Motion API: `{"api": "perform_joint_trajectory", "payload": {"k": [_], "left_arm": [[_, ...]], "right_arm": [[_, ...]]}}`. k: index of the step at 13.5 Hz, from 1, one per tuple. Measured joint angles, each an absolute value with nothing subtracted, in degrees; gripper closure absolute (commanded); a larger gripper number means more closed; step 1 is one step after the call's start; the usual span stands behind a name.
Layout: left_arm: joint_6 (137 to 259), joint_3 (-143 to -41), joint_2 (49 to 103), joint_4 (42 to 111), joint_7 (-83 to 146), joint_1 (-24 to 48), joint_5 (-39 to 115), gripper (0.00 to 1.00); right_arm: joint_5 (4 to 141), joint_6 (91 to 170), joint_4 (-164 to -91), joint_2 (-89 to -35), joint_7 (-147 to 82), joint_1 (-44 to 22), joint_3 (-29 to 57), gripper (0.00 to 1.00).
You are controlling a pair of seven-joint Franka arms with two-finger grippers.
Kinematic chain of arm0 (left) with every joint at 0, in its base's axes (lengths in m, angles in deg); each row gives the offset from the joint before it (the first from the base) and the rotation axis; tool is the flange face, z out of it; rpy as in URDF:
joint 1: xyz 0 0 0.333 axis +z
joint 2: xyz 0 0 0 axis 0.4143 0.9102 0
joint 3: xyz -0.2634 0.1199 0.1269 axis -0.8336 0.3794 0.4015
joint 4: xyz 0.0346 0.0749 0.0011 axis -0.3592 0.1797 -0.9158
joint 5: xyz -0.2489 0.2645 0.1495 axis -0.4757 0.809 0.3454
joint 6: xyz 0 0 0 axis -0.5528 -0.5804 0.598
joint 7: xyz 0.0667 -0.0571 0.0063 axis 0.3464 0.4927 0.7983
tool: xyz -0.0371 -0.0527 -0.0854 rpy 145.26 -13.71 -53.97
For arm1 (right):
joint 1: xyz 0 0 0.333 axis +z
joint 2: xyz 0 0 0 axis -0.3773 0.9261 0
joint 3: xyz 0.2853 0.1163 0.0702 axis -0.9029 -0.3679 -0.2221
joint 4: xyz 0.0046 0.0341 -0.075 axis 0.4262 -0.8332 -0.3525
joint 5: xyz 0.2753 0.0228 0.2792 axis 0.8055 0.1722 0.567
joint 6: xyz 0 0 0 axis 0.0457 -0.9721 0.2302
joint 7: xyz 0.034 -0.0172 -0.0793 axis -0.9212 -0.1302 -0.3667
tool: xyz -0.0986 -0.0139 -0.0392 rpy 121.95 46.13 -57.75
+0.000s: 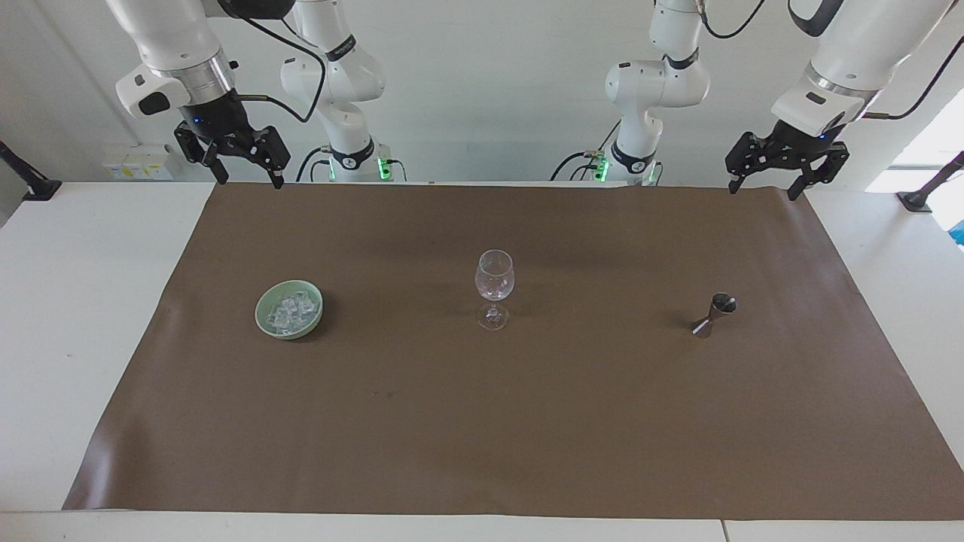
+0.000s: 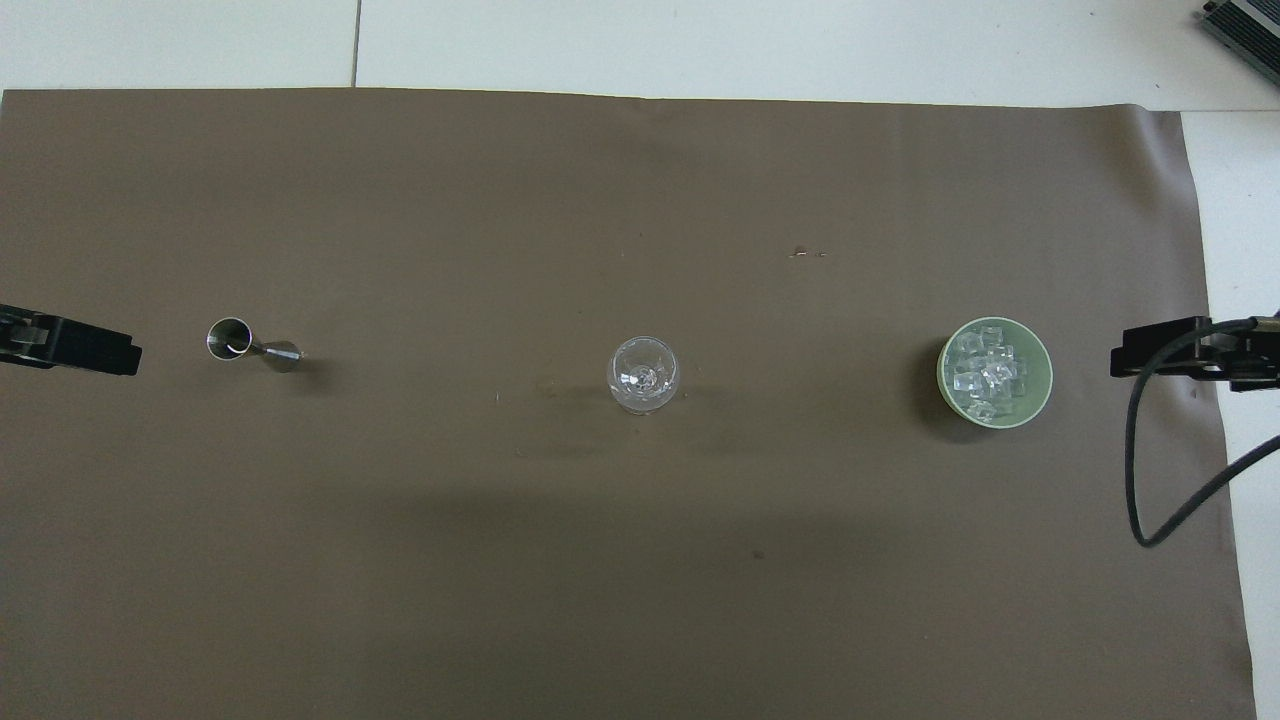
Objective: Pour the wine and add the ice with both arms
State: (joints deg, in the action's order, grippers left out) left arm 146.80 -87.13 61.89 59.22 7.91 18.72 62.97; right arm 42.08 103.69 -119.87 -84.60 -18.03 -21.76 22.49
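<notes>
A clear stemmed glass [image 1: 494,282] [image 2: 642,375] stands upright mid-mat and looks empty. No wine is in view. Toward the left arm's end stands a small metal jigger [image 1: 715,314] [image 2: 250,345]. Toward the right arm's end, a pale green bowl [image 1: 259,311] [image 2: 1046,372] holds several cubes of ice [image 1: 288,310] [image 2: 988,375]. Both arms hang raised over the mat's left and right sides. My left gripper [image 1: 762,192] [image 2: 100,350] is open and holds nothing. My right gripper [image 1: 251,182] [image 2: 1150,355] is likewise open, fingertips apart.
A brown mat [image 1: 527,421] covers most of the white table [image 1: 83,301]. A loose black cable [image 2: 1150,500] hangs from the right wrist over the mat's edge. Black clamps [image 1: 30,184] sit at the table's corners near the robots.
</notes>
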Motion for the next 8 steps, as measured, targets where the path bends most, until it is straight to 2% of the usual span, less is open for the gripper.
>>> {"api": "perform_joint_trajectory", "payload": {"k": [8], "left_arm": [[146.79,-86.76,61.88,59.23,7.91,18.75,62.97,0.0]], "right_arm": [[42.08,103.69,-119.87,-84.6,-18.03,-21.76,22.49,0.0]]}}
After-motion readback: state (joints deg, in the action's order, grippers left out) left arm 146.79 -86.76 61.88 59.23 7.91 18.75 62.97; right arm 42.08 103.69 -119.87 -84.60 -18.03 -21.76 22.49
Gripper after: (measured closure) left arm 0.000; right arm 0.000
